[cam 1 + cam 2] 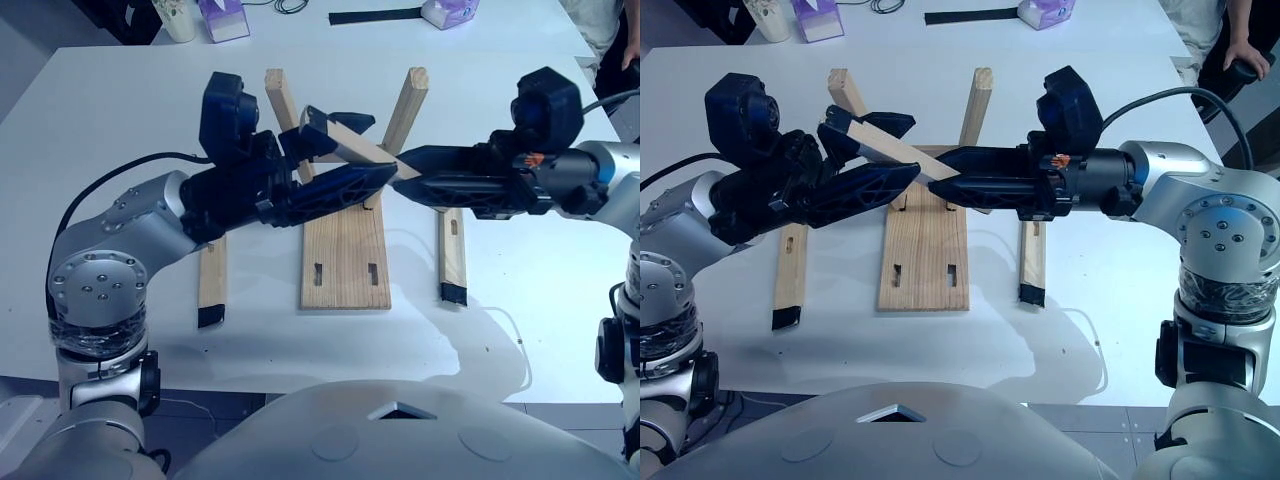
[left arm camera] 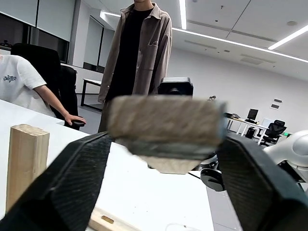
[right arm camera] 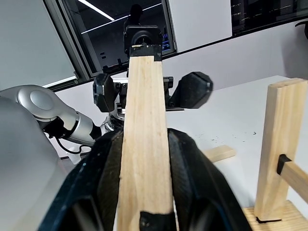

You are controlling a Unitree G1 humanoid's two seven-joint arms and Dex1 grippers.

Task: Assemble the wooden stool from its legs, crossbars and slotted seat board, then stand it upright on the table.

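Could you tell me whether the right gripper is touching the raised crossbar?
Touching. In the right wrist view the crossbar sits clamped between the two fingers of the right gripper.

Both arms are held raised and turned inward, so that the grippers are brought nearly tip to tip at the middle. The left arm (image 1: 130, 225) is folded at the elbow, with the forearm directed toward the right; the left gripper (image 1: 365, 150) is clamped on one end of a tilted crossbar (image 1: 890, 148), with its fingers (image 2: 72, 183) set either side of the wood. The right arm (image 1: 1180, 190) is stretched leftward, nearly level, and the right gripper (image 1: 945, 172) is closed on the same crossbar's other end
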